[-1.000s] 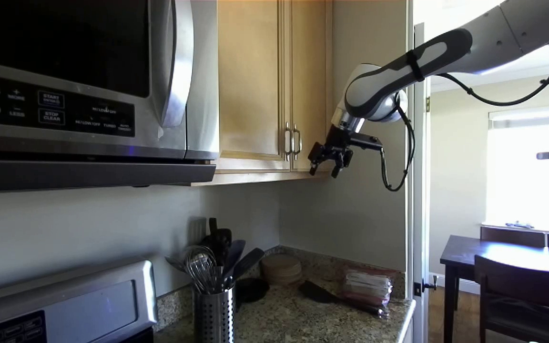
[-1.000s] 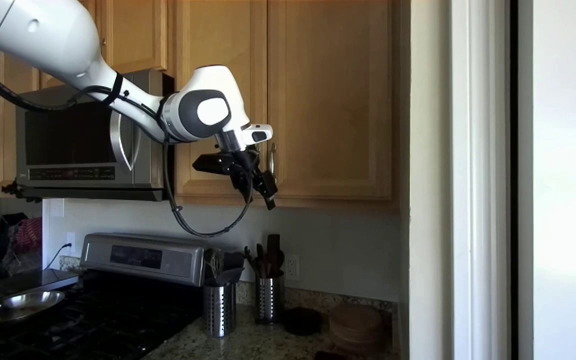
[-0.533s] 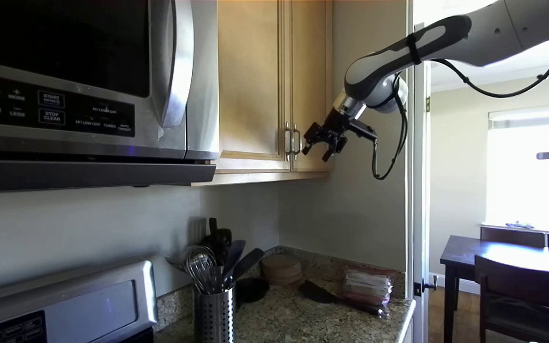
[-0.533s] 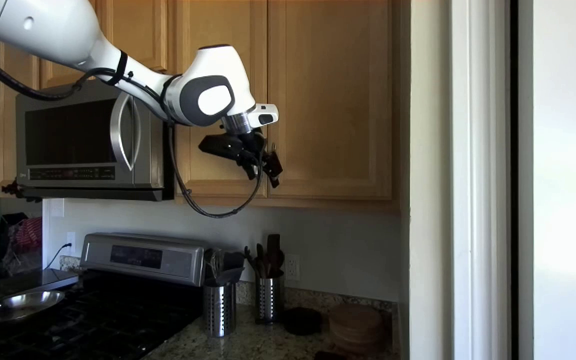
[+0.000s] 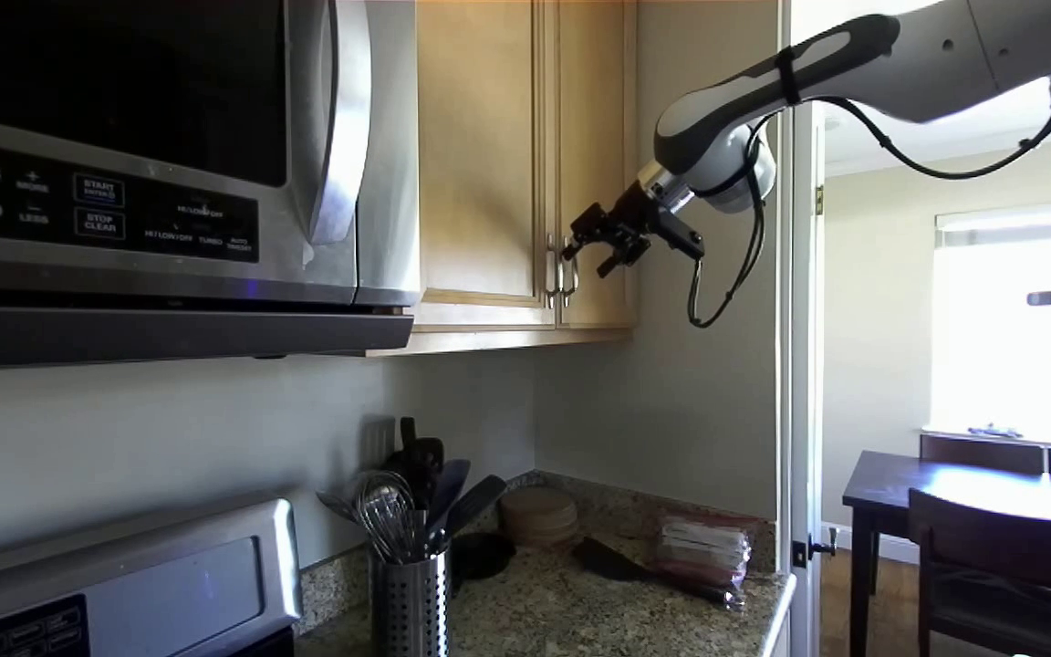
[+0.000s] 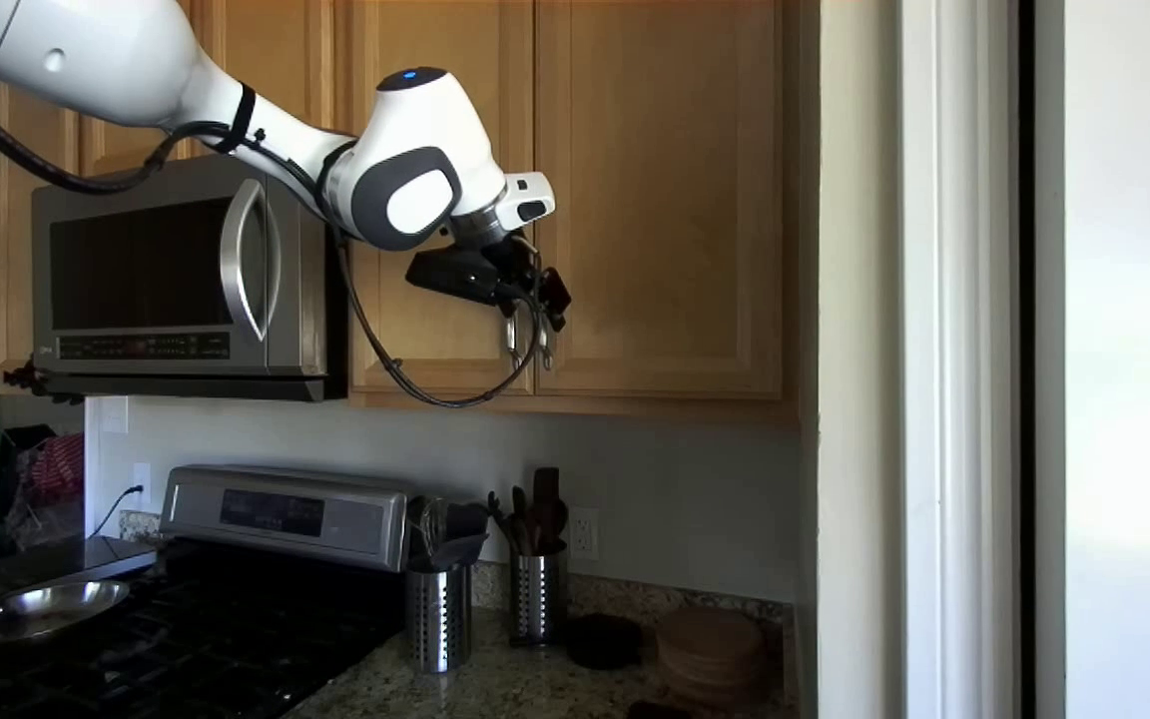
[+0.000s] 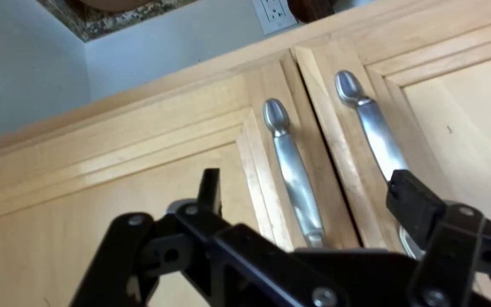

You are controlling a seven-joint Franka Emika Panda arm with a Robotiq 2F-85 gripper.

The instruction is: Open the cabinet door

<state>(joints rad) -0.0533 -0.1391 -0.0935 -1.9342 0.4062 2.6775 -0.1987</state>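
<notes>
2 cab. doors (image 6: 660, 200): both shut, side by side, next to the microwave (image 6: 141, 265).
Handles (image 7: 296, 179): 1 per door, low down, along the doors' adjoining edges.
Your gripper (image 5: 587, 262): tilted, near the handles; can't tell if it's touching.
Your fingers (image 7: 209, 187): spread; in your wrist view 1 handle shows betw. them, the 2nd partly hidden behind 1 finger.

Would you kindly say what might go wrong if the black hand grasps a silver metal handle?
The open black hand frames one curved silver metal handle in the wrist view, but a finger overlaps the matching handle and may knock it. The black cable looping below the white arm could snag.
</notes>
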